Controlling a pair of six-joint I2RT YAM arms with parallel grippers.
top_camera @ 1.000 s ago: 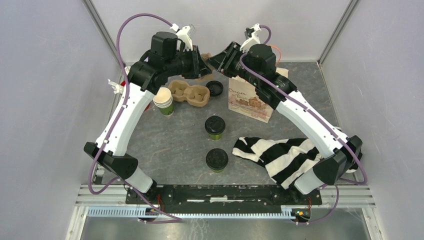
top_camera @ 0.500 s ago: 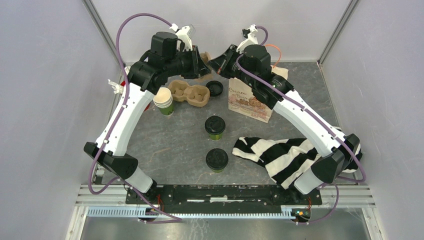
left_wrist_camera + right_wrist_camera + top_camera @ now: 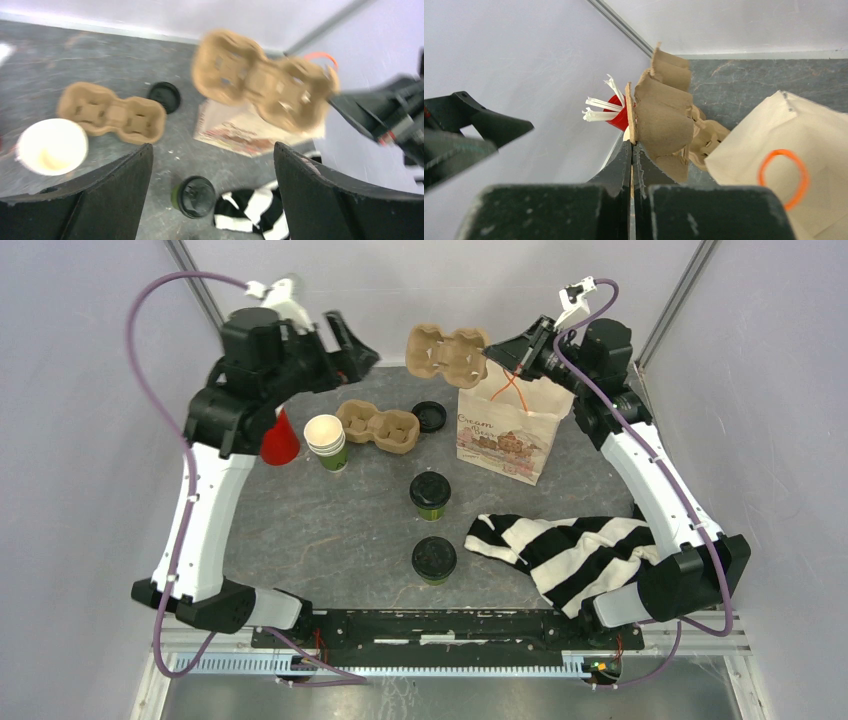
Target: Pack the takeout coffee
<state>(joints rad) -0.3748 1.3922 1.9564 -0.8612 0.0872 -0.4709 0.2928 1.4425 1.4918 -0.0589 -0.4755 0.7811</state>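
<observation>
Tight pincer (image 3: 631, 146) on pulp carrier (image 3: 665, 117) edge

There are 2 lidded green cups (image 3: 430, 495) (image 3: 434, 559), 1 stack of open green cups (image 3: 325, 435), 1 loose black lid (image 3: 429, 416), 2 brown pulp carriers (image 3: 448, 352) (image 3: 378, 427), 1 paper bag (image 3: 505, 435), 1 red cup with straws (image 3: 279, 440) and 1 striped cloth (image 3: 570, 545).

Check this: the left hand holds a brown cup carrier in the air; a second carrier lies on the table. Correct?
No: the right hand holds the raised carrier, as the right wrist view shows. The second carrier lies on the table.
</observation>
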